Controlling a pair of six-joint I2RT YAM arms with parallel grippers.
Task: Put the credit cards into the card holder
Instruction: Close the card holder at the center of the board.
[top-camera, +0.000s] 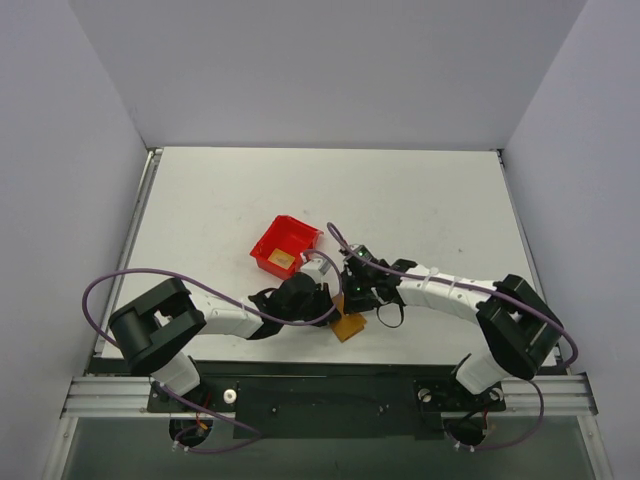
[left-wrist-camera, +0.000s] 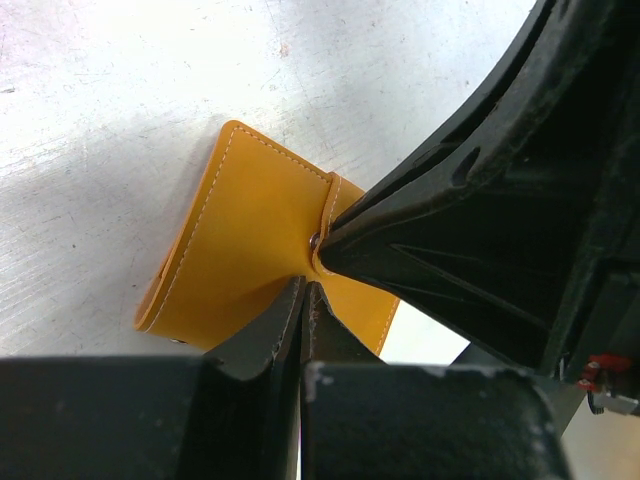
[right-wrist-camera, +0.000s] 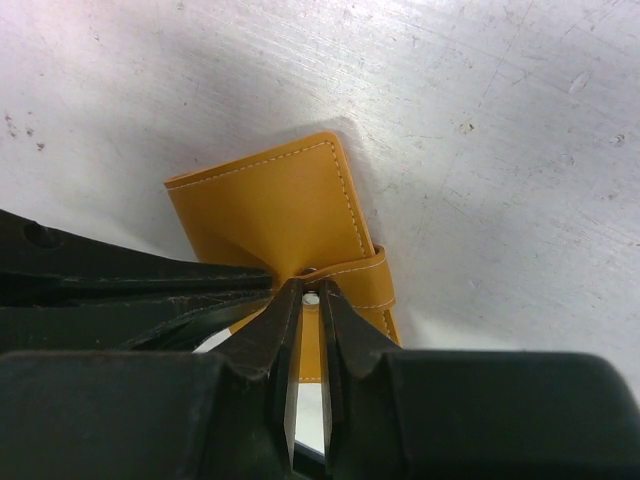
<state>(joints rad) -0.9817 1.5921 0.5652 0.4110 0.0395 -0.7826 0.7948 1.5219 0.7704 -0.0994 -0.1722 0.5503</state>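
Note:
The orange-tan card holder (top-camera: 349, 326) lies near the table's front edge, between both arms. In the left wrist view the card holder (left-wrist-camera: 250, 230) is bent up off the table. My left gripper (left-wrist-camera: 307, 287) is shut, its tips on the middle of the holder's face. My right gripper (right-wrist-camera: 311, 292) is closed to a narrow gap on the holder's small tab (right-wrist-camera: 360, 275), with the snap showing between its tips. In the top view both grippers, left (top-camera: 333, 303) and right (top-camera: 352, 300), meet over the holder. One tan credit card (top-camera: 282, 261) lies in the red bin.
The red plastic bin (top-camera: 296, 232) stands just behind the two grippers, left of centre. Purple cables loop beside both arms. Grey walls close the table on three sides.

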